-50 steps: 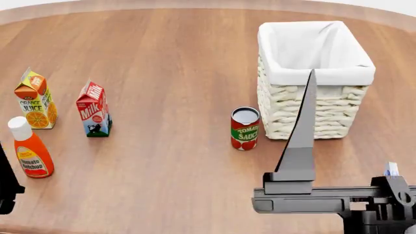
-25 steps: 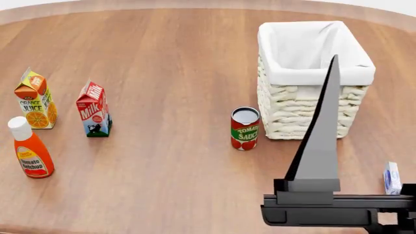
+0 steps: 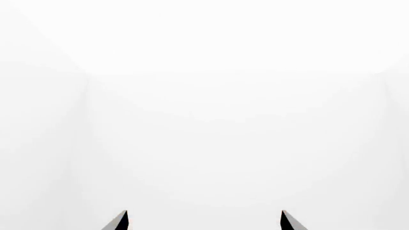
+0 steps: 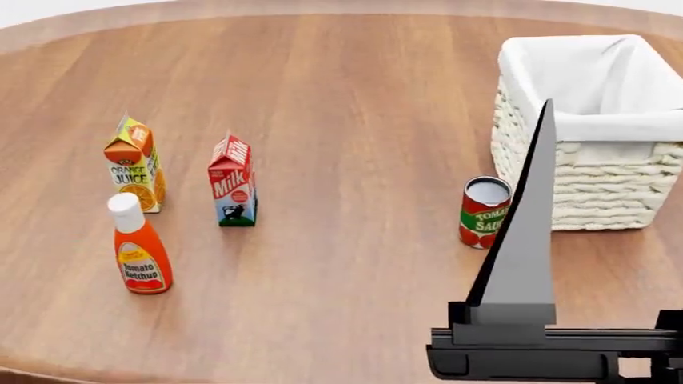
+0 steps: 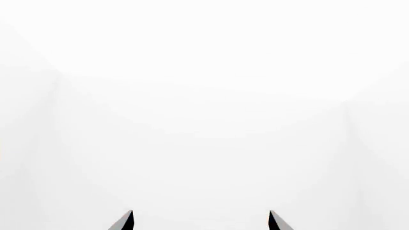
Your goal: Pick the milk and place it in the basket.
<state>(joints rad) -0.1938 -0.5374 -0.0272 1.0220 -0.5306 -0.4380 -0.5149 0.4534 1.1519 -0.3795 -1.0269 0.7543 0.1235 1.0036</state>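
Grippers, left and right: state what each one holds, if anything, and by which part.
Nothing. Both wrist views show parted fingertips with only white between them; the milk stands untouched on the table.

The milk carton (image 4: 233, 182) stands upright on the wooden table, left of centre, with a red gable top, white "Milk" lettering and a dark green base. The wicker basket (image 4: 597, 188), cream with a white cloth liner, sits well apart at the far right.

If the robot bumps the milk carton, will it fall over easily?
Probably, yes. The milk stands tall on a small base, so a push near its red top would likely tip it. Its flat sides mean it shouldn't roll away. Being a thin carton, it may dent if squeezed hard.
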